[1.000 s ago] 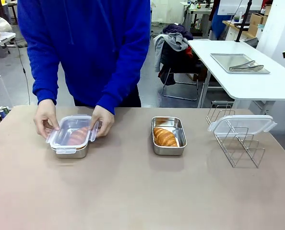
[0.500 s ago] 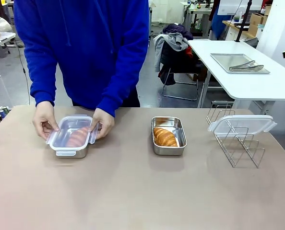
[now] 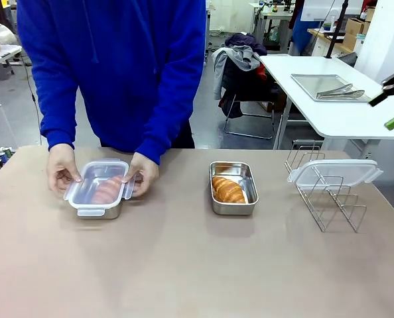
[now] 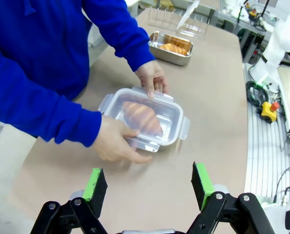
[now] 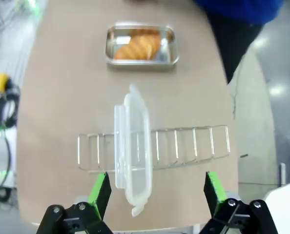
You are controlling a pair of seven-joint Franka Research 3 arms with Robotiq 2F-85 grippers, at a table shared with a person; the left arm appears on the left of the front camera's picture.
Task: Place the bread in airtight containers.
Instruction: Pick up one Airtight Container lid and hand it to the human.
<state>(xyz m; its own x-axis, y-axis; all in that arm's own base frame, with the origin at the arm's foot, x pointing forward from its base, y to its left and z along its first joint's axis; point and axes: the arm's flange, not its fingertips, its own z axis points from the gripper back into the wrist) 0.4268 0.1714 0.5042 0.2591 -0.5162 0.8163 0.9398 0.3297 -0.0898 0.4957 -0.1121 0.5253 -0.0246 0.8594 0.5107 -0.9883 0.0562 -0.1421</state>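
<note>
Croissant lies in open pan, another lidded

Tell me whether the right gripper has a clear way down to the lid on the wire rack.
Probably yes: the right gripper hangs open above the lid resting across the wire rack, with nothing between.

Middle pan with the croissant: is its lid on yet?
No, the middle pan sits open with its croissant bare; a lid rests on the wire rack.

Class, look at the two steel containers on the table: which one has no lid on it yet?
The shiny rectangular steel pan at mid-table: its croissant lies uncovered. The other steel pan, between the person's hands, already wears a translucent plastic lid.
</note>
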